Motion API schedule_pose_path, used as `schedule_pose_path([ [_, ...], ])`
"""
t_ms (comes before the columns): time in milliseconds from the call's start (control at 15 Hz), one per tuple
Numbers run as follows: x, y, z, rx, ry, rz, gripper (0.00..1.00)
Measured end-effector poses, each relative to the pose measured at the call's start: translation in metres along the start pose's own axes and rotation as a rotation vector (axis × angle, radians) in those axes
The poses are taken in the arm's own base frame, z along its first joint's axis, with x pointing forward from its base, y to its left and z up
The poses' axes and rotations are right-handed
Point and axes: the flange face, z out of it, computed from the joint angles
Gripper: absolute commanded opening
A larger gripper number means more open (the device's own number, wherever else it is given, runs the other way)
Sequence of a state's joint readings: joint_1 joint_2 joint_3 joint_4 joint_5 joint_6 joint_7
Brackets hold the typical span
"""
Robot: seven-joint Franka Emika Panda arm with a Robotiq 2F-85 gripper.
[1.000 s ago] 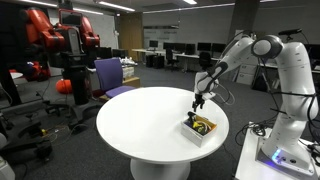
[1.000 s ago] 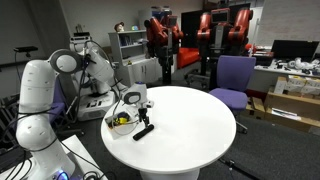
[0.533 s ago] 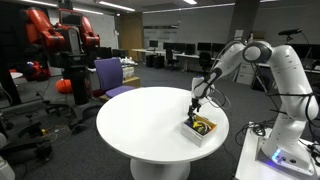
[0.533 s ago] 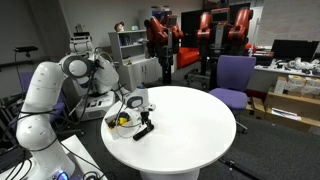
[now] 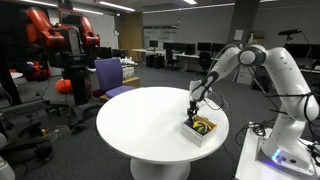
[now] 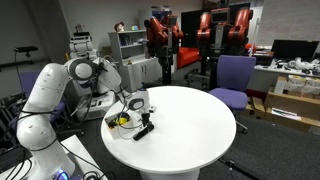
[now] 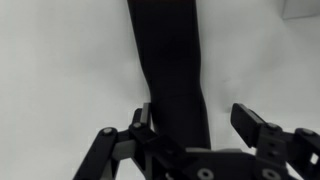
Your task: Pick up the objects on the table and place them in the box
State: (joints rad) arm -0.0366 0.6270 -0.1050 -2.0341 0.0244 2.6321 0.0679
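A dark, slim object point(image 7: 170, 60) lies on the round white table point(image 5: 140, 125) next to the small white box point(image 5: 201, 131). It also shows in an exterior view point(image 6: 143, 130) beside the box point(image 6: 119, 121). My gripper point(image 7: 192, 118) is open, low over the table, with the dark object between the jaws. The left finger is close to the object; the right finger stands apart from it with white table showing in the gap. In both exterior views the gripper point(image 5: 194, 108) point(image 6: 141, 114) points down just beside the box. The box holds yellow and orange pieces.
A purple chair point(image 6: 233, 78) stands at the table's far side. A red and black robot point(image 5: 62, 45) and desks stand behind. A white robot base point(image 5: 285, 150) is next to the table. A corner of the box point(image 7: 303, 8) shows in the wrist view.
The arm has reached forward and lowered the gripper onto the dark object beside the box. The object and the box have not moved.
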Motion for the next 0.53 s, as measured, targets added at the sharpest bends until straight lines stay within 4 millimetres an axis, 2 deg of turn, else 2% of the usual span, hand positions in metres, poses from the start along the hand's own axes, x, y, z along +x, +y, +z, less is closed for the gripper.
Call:
schedule_pose_path([
  [133,0.0020,0.0018,-0.0007,-0.002,0.004,0.002,0.38],
  [200,0.0026,0.0029,-0.0010,-0.004,0.005,0.003,0.34],
  [533,0.0034,0.0035,-0.0026,-0.005,0.008,0.003,0.31],
])
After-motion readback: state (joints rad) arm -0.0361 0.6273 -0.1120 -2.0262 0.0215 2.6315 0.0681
